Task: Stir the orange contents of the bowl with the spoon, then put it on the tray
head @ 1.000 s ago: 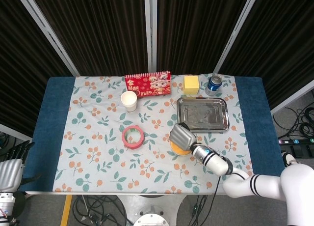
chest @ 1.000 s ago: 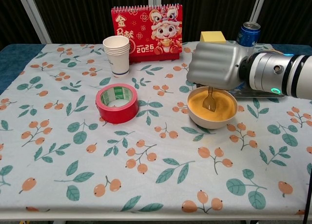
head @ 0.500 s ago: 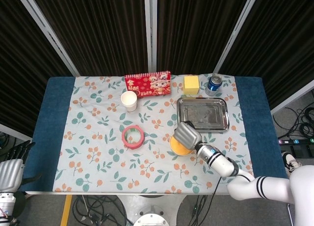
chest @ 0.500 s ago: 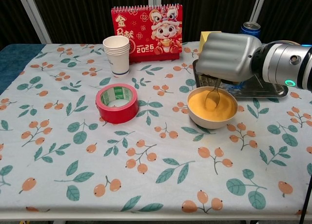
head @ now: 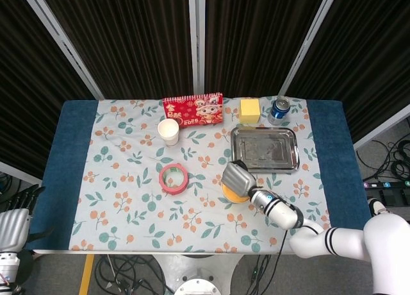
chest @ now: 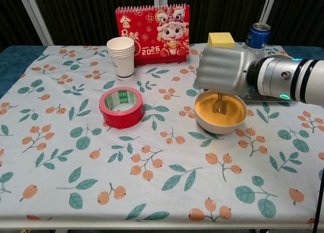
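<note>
Right hand [head: 237, 177] covers the bowl [head: 234, 193] just below the tray [head: 264, 148] in the head view; left hand [head: 13, 223] hangs off-table, fingers apart, empty.

Chest view: right hand [chest: 224, 68] grips the spoon [chest: 218, 104], which dips into the bowl's [chest: 220, 111] orange fill.

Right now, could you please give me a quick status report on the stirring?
Right hand holds spoon, tip in bowl of orange contents. Left hand idle off table edge. Tray behind bowl, path unobstructed.
</note>
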You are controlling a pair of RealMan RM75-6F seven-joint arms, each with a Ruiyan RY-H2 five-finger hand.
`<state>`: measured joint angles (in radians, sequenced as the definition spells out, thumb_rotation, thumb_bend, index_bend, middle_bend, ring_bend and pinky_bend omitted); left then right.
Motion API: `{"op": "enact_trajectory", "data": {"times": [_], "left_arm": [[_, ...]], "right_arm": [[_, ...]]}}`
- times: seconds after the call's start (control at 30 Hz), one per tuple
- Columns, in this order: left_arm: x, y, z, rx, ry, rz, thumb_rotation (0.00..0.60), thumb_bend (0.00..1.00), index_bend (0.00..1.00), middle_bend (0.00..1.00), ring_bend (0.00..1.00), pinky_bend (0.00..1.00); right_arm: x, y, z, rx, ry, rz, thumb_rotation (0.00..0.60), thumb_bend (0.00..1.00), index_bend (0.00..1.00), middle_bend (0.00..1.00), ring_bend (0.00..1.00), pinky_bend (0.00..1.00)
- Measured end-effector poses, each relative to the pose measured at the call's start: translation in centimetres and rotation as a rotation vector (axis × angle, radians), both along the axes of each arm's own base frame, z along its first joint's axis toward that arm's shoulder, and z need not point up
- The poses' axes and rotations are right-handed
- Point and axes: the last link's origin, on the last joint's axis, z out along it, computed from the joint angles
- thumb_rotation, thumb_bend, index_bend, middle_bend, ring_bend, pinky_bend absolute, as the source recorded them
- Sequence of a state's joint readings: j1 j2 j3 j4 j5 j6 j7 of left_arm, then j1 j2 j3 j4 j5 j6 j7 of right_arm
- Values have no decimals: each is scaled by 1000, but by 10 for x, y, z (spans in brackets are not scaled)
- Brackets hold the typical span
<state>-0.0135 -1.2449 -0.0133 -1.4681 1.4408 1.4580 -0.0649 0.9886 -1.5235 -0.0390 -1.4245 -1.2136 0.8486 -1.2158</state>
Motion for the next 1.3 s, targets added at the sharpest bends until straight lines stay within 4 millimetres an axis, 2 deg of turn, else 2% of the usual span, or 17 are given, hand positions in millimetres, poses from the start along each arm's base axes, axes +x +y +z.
{"op": "enact_trajectory", "data": {"times": [0.27,0.5,0.87,1.13,1.3], "left_arm": [[1,0,-1,0,-1,-6,600,142,185,179,119,125],[2,1,1,3,3,-11,600,142,185,179,119,125],[5,3,2,-2,13,-17,600,142,185,178,119,125],[9,6,4,-1,23,-26,600,142,185,178,119,125],[10,6,5,-4,27,-24,600,142,185,178,119,125]], "right_arm": [[3,13,5,40,-93,-67,600,703,830,962,946,1000],[-1,10,17,32,-180,-175,600,703,836,962,946,1000],[-21,0,28,53,-350,-438,600,703,839,962,945,1000],[-19,-9,43,43,-414,-452,600,703,838,962,946,1000],[-13,-9,44,50,-389,-402,600,703,837,962,946,1000]]}}
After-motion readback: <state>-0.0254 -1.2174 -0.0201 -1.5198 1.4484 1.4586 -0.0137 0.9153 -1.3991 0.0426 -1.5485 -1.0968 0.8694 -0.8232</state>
